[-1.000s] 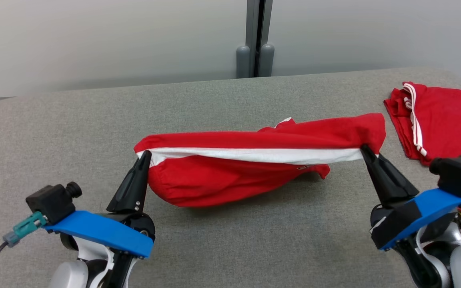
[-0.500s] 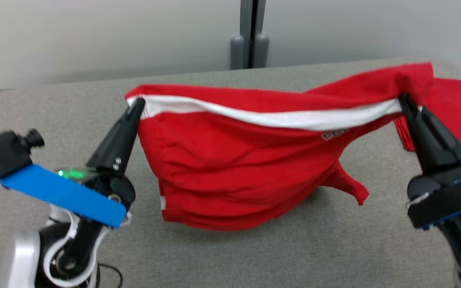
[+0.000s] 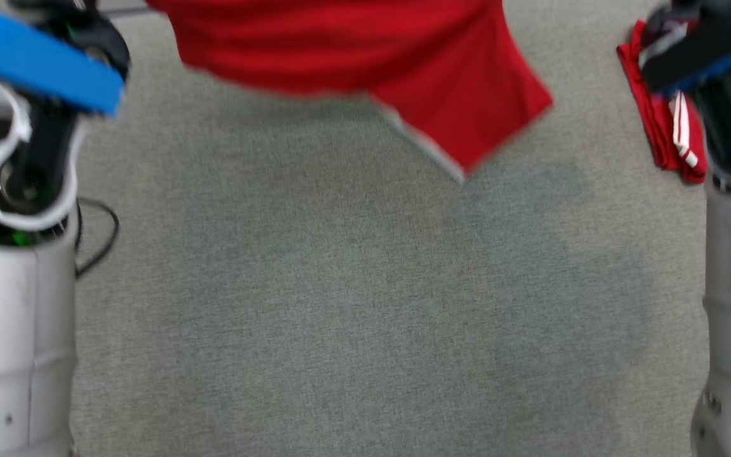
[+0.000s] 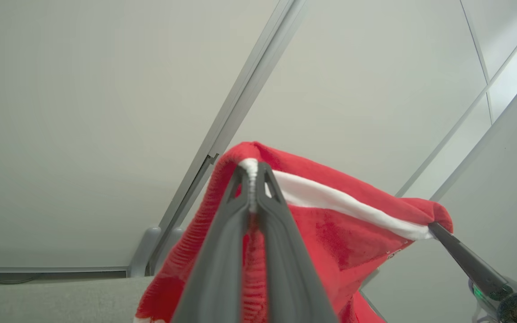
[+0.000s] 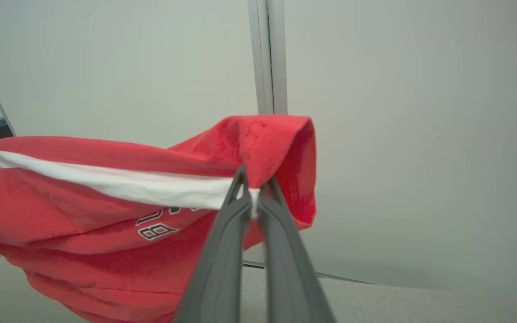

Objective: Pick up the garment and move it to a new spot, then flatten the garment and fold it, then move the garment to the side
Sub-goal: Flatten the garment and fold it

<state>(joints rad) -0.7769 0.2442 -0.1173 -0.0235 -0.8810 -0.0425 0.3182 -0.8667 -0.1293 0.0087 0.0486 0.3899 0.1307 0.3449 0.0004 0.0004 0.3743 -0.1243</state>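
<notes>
The grey counter (image 3: 365,304) lay beneath the red garment (image 3: 353,44), which hung in the air, stretched by its white band. A folded red cloth (image 3: 667,133) lay at the counter's right edge. The left end effector (image 4: 252,175) was clamped shut on one band end, the right end effector (image 5: 251,186) on the other.

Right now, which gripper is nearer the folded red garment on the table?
Right. The right gripper hangs beside the folded red garment, its arm overlapping it in head view; the left gripper holds the lifted garment's far end.
</notes>
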